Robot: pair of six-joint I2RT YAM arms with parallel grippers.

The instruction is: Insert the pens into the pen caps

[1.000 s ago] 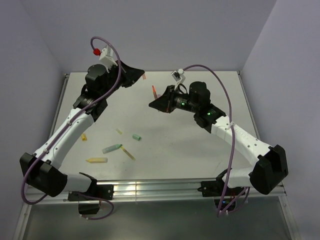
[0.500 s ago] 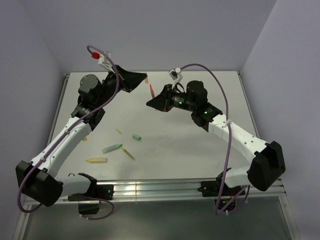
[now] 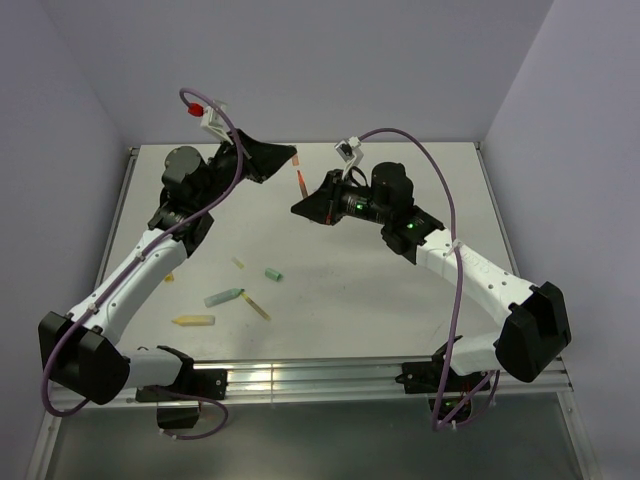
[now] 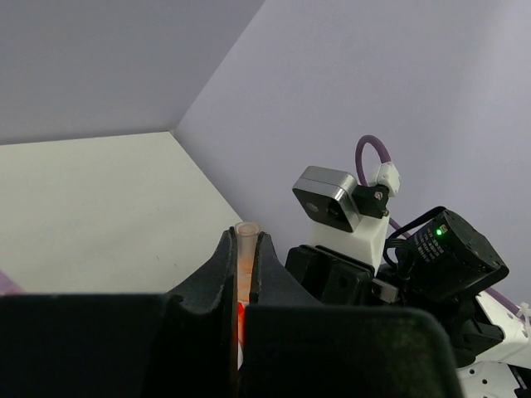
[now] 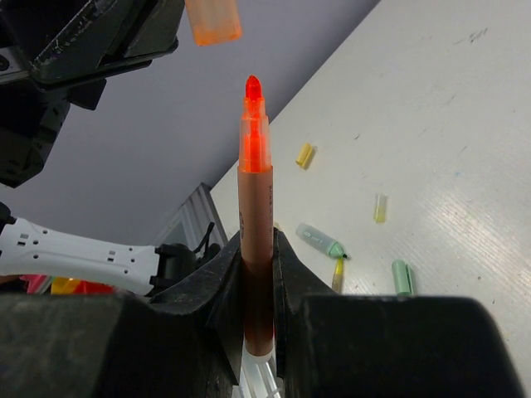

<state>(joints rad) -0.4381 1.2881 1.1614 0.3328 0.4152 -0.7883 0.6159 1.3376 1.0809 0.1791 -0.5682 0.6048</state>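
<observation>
My right gripper (image 5: pixel 257 249) is shut on an orange-red pen (image 5: pixel 255 199), held upright in the air with its bare tip up. My left gripper (image 4: pixel 243 245) is shut on the orange pen cap (image 4: pixel 246 242). In the right wrist view that cap (image 5: pixel 213 21) hangs just above and left of the pen tip, a small gap apart. In the top view the left gripper (image 3: pixel 287 155) and right gripper (image 3: pixel 303 198) face each other over the far middle of the table, with the pen (image 3: pixel 301 181) between them.
On the table lie a mint green pen (image 3: pixel 223 297), an olive-yellow pen (image 3: pixel 258 307), a yellow pen (image 3: pixel 193 320), a green cap (image 3: pixel 272 273) and two yellow caps (image 3: pixel 168 276) (image 3: pixel 238 263). The table's front rail (image 3: pixel 300 378) runs between the arm bases.
My left gripper with the cap has moved right and my right gripper with the pen has moved left. The gap between cap and pen tip has narrowed.
</observation>
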